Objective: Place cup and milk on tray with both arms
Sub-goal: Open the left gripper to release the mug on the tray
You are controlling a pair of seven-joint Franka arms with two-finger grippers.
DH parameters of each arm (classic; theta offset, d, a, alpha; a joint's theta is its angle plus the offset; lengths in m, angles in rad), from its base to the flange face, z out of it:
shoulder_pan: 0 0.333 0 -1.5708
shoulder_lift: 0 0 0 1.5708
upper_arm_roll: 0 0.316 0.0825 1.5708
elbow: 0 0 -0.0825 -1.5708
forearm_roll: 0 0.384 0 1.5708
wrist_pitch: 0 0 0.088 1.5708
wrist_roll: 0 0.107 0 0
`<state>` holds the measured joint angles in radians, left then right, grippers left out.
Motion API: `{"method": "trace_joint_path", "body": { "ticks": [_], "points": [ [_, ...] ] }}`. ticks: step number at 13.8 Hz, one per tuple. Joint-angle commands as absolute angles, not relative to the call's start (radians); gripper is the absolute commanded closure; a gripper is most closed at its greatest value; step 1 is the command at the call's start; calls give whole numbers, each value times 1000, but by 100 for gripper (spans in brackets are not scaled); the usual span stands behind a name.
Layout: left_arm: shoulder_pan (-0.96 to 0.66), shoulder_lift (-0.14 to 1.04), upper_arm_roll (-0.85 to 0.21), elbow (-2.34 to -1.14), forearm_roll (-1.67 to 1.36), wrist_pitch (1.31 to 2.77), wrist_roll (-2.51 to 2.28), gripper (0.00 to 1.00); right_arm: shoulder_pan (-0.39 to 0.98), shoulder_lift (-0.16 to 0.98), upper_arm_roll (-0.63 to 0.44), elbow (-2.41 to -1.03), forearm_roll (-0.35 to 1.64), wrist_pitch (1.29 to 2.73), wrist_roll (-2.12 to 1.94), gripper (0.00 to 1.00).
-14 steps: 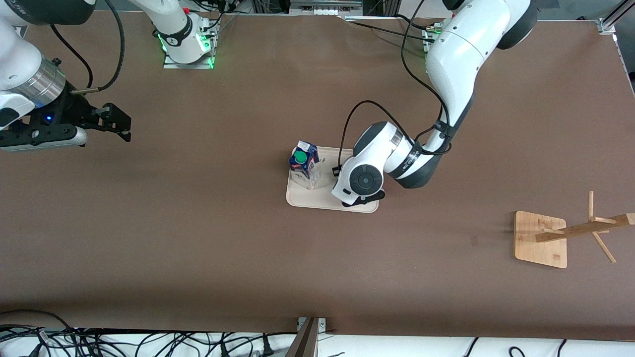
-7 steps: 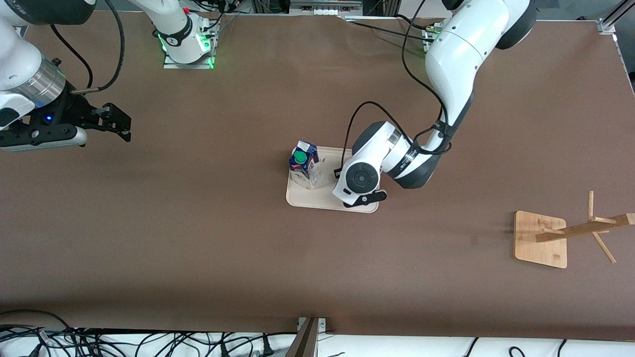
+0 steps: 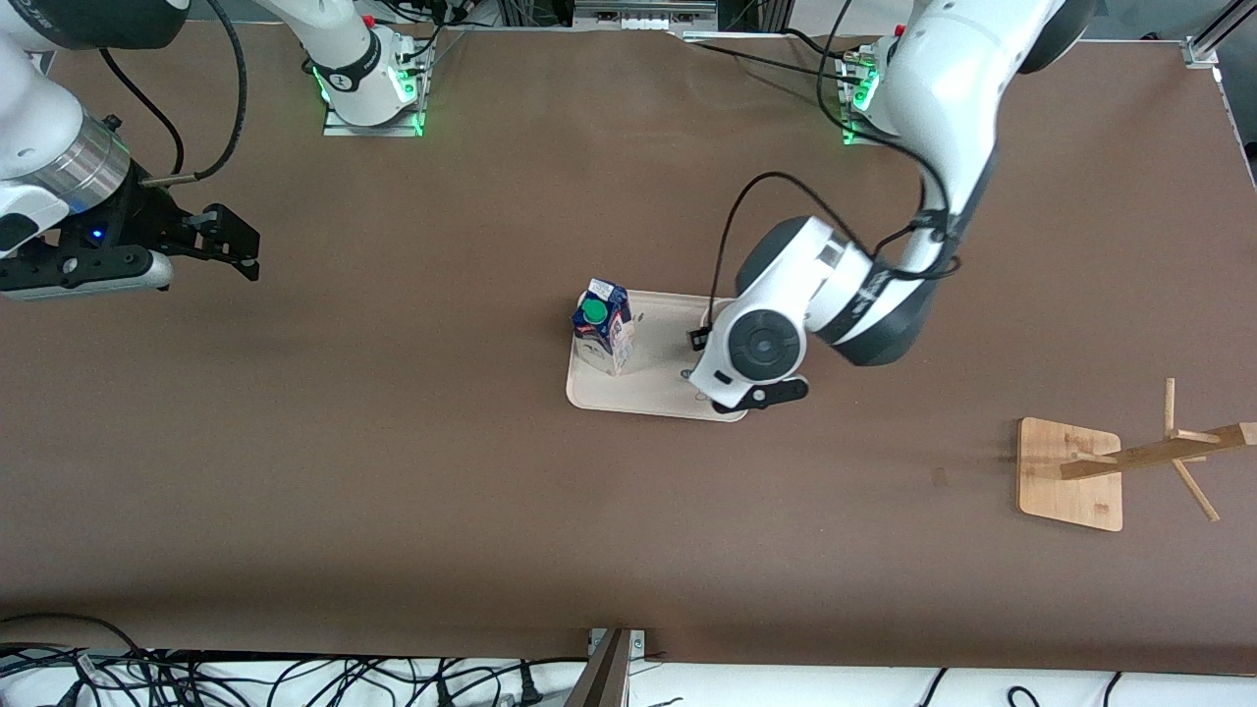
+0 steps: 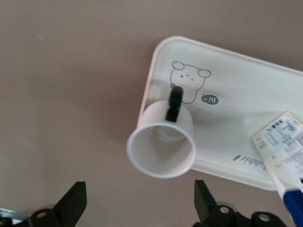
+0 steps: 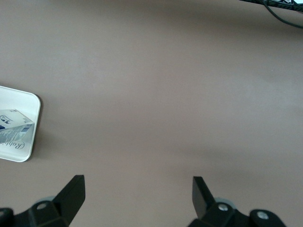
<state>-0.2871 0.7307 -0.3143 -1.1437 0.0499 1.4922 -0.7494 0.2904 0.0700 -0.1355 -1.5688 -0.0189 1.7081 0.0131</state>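
Now upright on the cream tray (image 3: 628, 393) at frame centre, the milk carton (image 3: 604, 327) shares it with the white cup (image 4: 162, 143), which sits at the tray's corner. Above the cup hangs the left claw (image 4: 137, 208), spread wide and empty. At the frame's left edge, the right claw (image 5: 137, 201) waits over the bare brown bench (image 3: 393, 471), also wide open.

I see a white cup (image 4: 161, 147) with a black handle on the cream tray (image 4: 246, 90). The milk (image 3: 603, 328) is dark blue and white, green-capped, over a brown table (image 3: 393, 471).

Left gripper (image 4: 137, 208) shifted off tray (image 3: 643, 401) toward left arm's end (apparently risen), fingers spread
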Motion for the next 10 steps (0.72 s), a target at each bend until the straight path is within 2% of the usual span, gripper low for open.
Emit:
{"method": "trace_joint_path", "body": {
  "ticks": [1, 7, 10],
  "points": [
    [-242, 611, -310, -1169, 81, 1418, -596, 0, 288, 63, -130, -1572, -38, 1701, 6, 0],
    [-43, 413, -308, -1169, 81, 1391, -357, 0, 288, 63, -130, -1572, -38, 1701, 6, 0],
    [55, 393, -288, -1166, 77, 1391, -333, 0, 288, 63, -132, -1572, -38, 1701, 8, 0]
  ]
}}
